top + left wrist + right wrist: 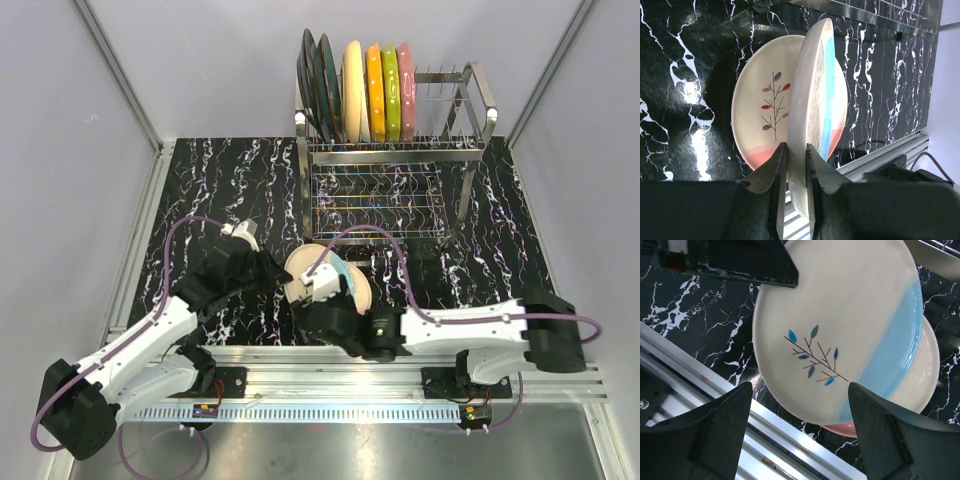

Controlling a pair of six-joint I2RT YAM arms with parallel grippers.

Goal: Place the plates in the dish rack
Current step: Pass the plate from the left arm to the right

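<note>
My left gripper (796,147) is shut on the rim of a cream plate with a pale blue band (815,95) and holds it tilted up on edge. Under it a cream plate with a pink band and a red sprig (760,100) lies flat on the black marble table. My right gripper (800,395) is open, its fingers on either side of the blue plate's near edge (840,315), not touching it. In the top view both grippers, left (278,272) and right (330,290), meet at these plates. The dish rack (400,150) at the back holds several upright plates: three dark (315,85), then cream, orange, green and pink (406,90).
The right half of the rack's upper tines (450,110) and its lower wire tier (375,205) hold nothing. An aluminium rail (400,355) runs along the table's near edge, close below the plates. Grey walls enclose the table on three sides.
</note>
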